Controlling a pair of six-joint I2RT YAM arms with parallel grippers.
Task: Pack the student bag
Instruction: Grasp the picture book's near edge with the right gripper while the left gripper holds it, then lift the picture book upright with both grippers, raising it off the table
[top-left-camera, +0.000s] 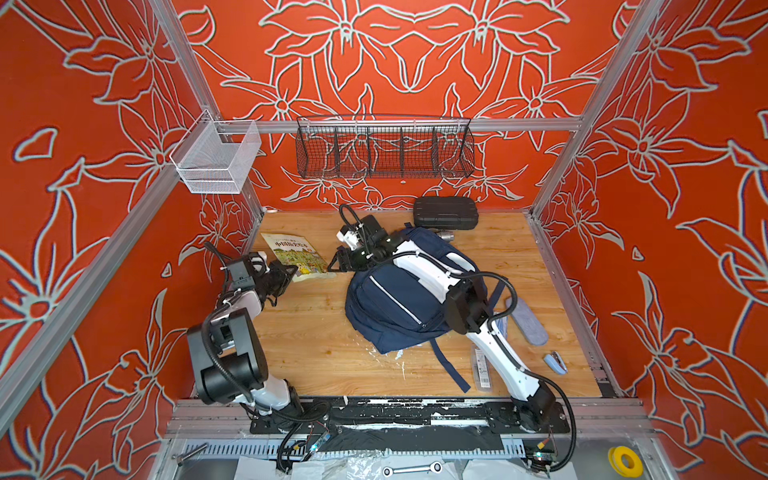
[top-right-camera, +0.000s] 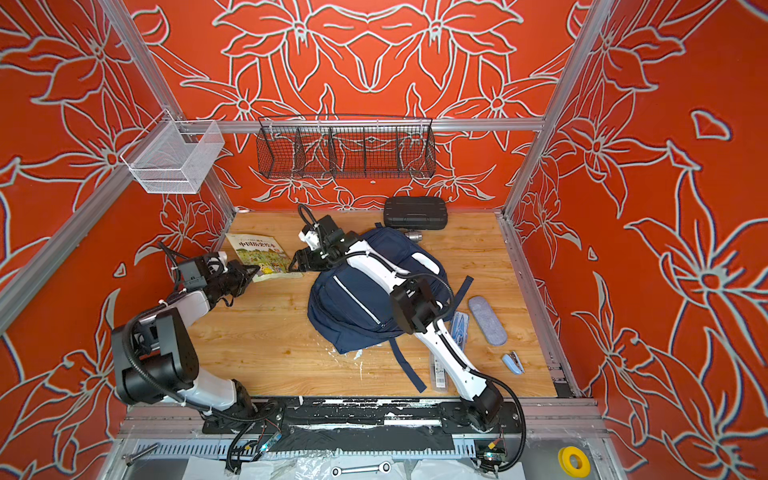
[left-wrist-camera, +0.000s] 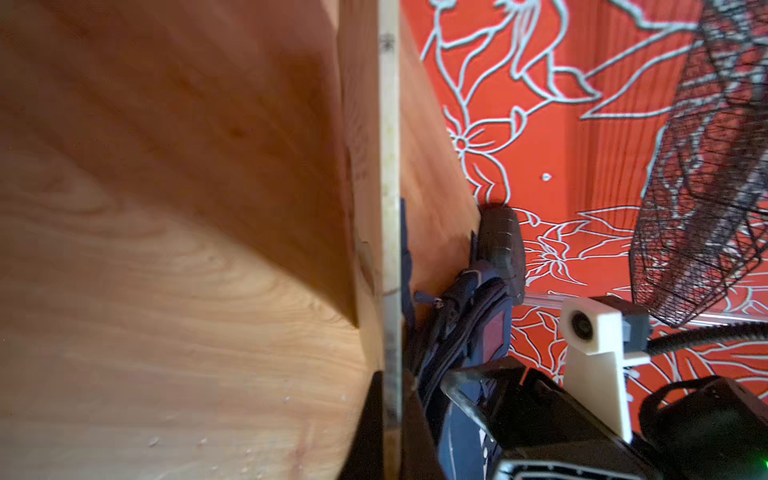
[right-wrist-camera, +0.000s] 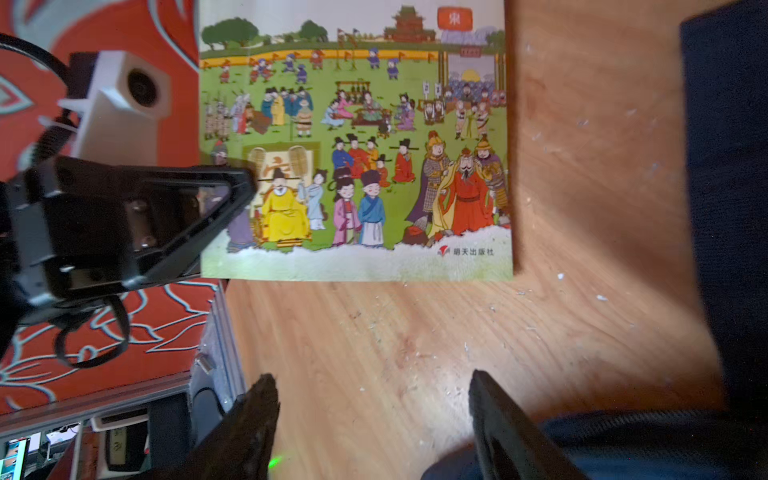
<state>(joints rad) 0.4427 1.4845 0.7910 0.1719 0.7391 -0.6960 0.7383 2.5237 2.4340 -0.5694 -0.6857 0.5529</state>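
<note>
Since the left gripper pinches the book's edge, right gripper spread, it should lift slowly, level, toward the bag.

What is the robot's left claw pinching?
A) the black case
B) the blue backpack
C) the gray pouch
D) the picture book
D: the right wrist view shows the left gripper shut on the edge of the picture book.
</note>
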